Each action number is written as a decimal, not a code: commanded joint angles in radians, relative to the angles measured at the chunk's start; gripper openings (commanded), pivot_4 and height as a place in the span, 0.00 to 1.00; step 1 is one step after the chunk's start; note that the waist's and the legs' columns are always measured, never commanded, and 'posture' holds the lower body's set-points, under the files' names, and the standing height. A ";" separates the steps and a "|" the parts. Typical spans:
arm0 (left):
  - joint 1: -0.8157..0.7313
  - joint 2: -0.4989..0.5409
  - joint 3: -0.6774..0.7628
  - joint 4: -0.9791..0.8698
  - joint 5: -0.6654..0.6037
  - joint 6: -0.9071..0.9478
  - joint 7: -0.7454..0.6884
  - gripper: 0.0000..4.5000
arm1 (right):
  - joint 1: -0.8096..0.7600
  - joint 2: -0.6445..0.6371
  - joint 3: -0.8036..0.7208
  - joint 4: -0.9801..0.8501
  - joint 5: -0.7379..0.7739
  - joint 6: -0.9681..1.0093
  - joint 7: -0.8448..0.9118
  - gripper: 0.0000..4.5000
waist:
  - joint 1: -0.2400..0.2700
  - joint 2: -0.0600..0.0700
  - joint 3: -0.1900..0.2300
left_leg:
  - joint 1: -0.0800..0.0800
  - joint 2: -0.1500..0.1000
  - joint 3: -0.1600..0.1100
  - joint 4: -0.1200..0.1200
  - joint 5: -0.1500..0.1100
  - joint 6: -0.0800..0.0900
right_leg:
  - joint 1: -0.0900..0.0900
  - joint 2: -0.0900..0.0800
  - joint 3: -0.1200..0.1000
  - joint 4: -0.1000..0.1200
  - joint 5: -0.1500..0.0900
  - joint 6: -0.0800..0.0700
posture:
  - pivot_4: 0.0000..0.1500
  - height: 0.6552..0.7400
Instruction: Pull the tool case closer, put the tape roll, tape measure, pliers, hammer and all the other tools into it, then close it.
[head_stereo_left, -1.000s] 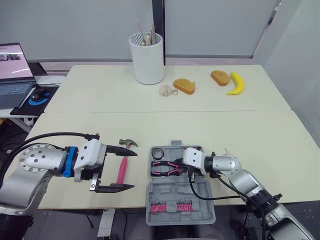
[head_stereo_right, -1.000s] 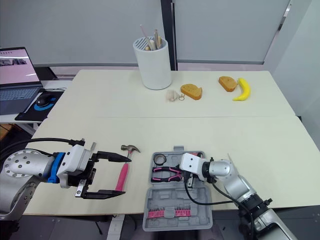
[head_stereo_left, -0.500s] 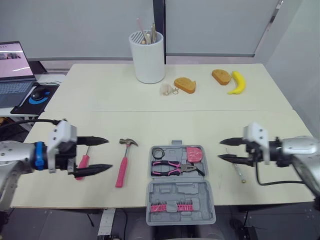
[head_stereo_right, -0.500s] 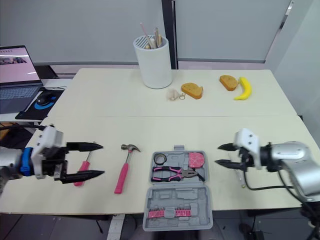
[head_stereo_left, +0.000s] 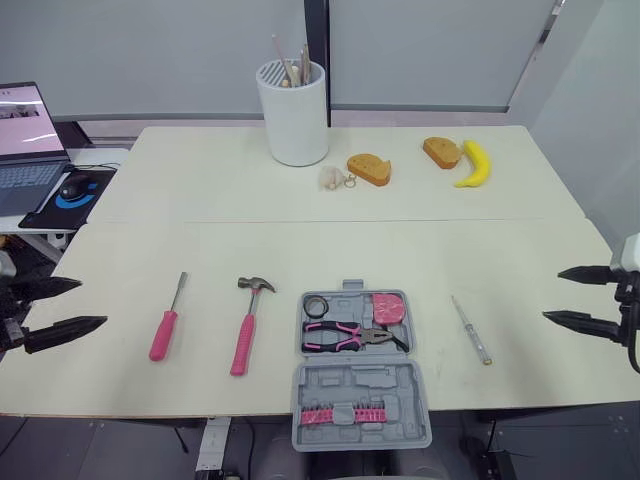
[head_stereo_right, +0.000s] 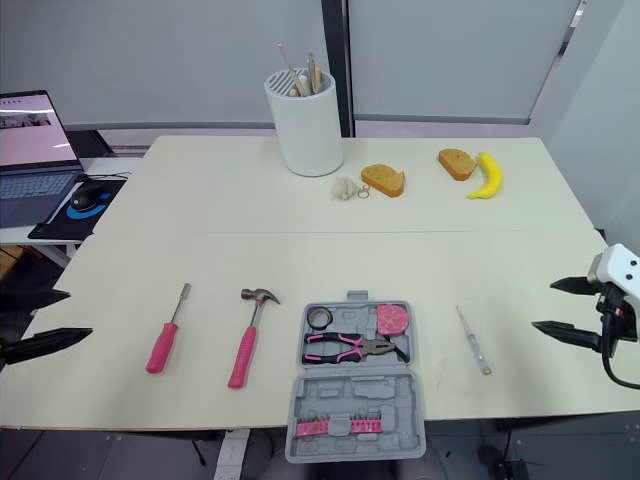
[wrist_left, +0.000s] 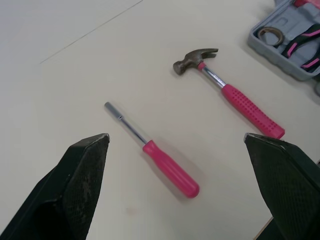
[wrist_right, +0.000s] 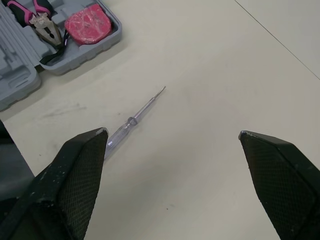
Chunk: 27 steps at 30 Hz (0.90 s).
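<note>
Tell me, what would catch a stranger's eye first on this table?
First comes the open grey tool case at the near edge of the table, with pink-handled pliers lying in it. To its left, a pink hammer and a pink screwdriver lie on the tabletop. The left gripper and right gripper hang open at the table's two sides, holding nothing.
</note>
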 joint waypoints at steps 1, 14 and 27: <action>-0.031 0.024 0.007 0.017 0.007 -0.025 -0.006 1.00 | -0.005 -0.014 -0.006 -0.002 -0.004 -0.025 0.009 0.99 | 0.001 0.000 0.000 | 0.000 0.000 0.000 0.000 0.000 0.000 | 0.000 0.000 0.000 0.000 0.000 0.000 | 1.00 1.00; -0.055 0.007 -0.020 -0.025 0.024 -0.023 0.003 1.00 | -0.019 -0.004 0.045 -0.021 -0.020 -0.032 -0.016 0.99 | 0.001 0.000 0.000 | -0.002 0.000 0.000 0.000 0.000 0.000 | -0.001 -0.001 0.000 0.000 0.000 0.000 | 1.00 1.00; 0.001 -0.190 -0.285 -0.598 0.014 0.061 0.154 0.51 | -0.092 0.109 0.345 -0.267 -0.116 -0.057 -0.117 0.55 | 0.002 0.000 0.000 | -0.005 0.000 -0.001 0.002 0.000 0.000 | -0.003 0.000 -0.001 0.000 0.000 0.000 | 1.00 1.00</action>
